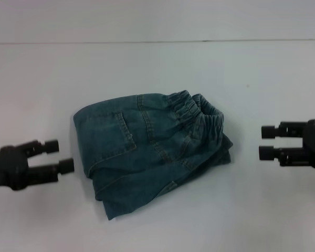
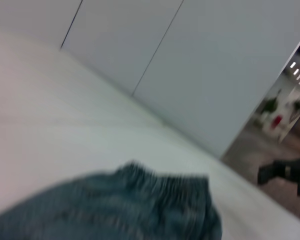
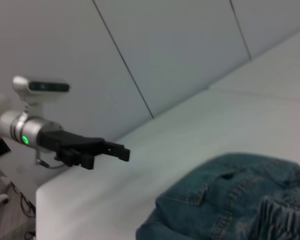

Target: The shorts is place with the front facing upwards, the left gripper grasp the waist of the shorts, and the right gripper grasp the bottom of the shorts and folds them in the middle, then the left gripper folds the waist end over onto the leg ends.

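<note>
The blue-green denim shorts (image 1: 147,149) lie folded in a bundle on the white table, patch pocket (image 1: 117,134) facing up. The puckered waist (image 1: 202,111) sits at the far right of the bundle. A flat stitched edge (image 1: 139,197) runs along the near side. My left gripper (image 1: 60,155) hovers open just left of the shorts, touching nothing. My right gripper (image 1: 264,142) stands open to the right, a short gap from the waist. In the left wrist view the shorts (image 2: 130,210) fill the foreground, with the right gripper (image 2: 282,175) beyond. The right wrist view shows the shorts (image 3: 225,205) and the left gripper (image 3: 112,149).
The white table (image 1: 157,68) extends around the shorts, and its far edge meets a pale panelled wall (image 1: 157,21). In the right wrist view the table's edge (image 3: 55,187) drops off below the left arm.
</note>
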Controlling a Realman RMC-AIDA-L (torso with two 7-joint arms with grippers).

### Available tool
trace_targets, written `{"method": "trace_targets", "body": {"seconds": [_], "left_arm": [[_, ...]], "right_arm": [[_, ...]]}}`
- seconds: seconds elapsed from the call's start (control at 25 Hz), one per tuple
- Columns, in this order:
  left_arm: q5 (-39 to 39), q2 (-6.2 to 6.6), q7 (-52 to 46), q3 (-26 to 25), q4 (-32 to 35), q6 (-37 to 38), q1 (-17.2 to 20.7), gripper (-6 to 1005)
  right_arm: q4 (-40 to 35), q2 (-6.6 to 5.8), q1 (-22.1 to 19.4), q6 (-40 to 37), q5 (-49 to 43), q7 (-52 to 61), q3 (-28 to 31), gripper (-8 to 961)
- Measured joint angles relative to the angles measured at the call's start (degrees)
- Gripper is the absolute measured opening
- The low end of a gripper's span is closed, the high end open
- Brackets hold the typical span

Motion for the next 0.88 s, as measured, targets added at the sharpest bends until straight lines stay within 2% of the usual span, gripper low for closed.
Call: {"method": "trace_targets", "body": {"seconds": [0.04, 0.32, 0.52, 0.88], "left_arm": [[1.59, -0.08, -0.41, -0.13, 0.05, -0.36, -0.12, 934], [8.73, -1.16, -2.89, -0.33, 2.27, -2.02, -1.05, 933], [9.30, -1.75, -3.22, -0.39, 3.19, -2.07, -1.57, 933], [9.68, -1.77, -4.00, -0.39, 3.78, -1.56, -1.94, 933]], "right_arm": [[-0.12, 0.20, -0.18, 0.75, 0.02, 0.31, -0.67, 729], [0.02, 1.49, -0.56, 4.33, 0.14, 0.02, -1.12, 735], [0.17, 1.92, -0.37, 5.22, -0.02, -0.01, -1.48, 735], [0.11, 2.05, -0.63, 6.04, 0.08, 0.00, -1.98, 735]]}}
